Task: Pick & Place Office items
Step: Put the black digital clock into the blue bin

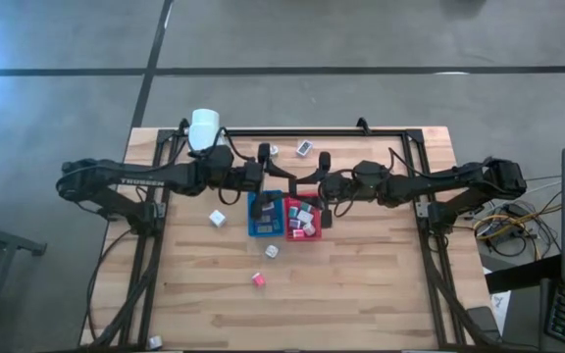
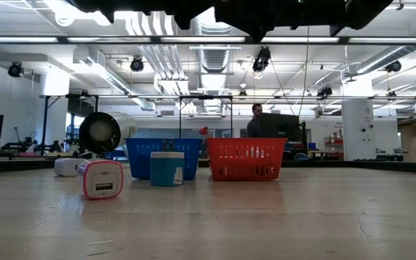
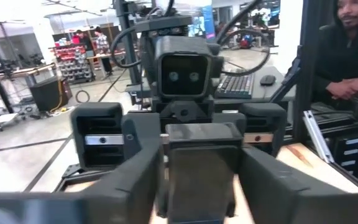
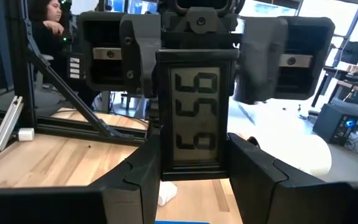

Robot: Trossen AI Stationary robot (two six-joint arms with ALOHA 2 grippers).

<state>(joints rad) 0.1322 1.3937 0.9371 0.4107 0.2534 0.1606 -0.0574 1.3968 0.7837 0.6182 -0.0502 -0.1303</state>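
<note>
Nearest the front edge sits a pink cube (image 2: 101, 179), w/ a short teal cylinder (image 2: 167, 168) just behind it and a white cube (image 1: 218, 218) off to the left, all loose on the table (image 1: 361, 284). Mid-table the blue tray (image 2: 139, 155) and red tray (image 2: 244, 160) stand side by side, touching, each w/ several small items inside. Above the trays' far side the two arms meet head-on. The R gripper (image 4: 194, 158) is clamped partway closed on a dark flat rectangle w/ a digit display, a clock (image 4: 197, 118), held upright off the table. The L gripper (image 3: 201, 171) faces it and flanks the same clock from the opposite side; can't tell if it has actually closed on it. Farther back, two more small items (image 1: 305, 147) lie near the far edge, and a white cylinder (image 1: 205, 129) lies at the far left corner. A person (image 2: 257, 119) stands beyond the table.
</note>
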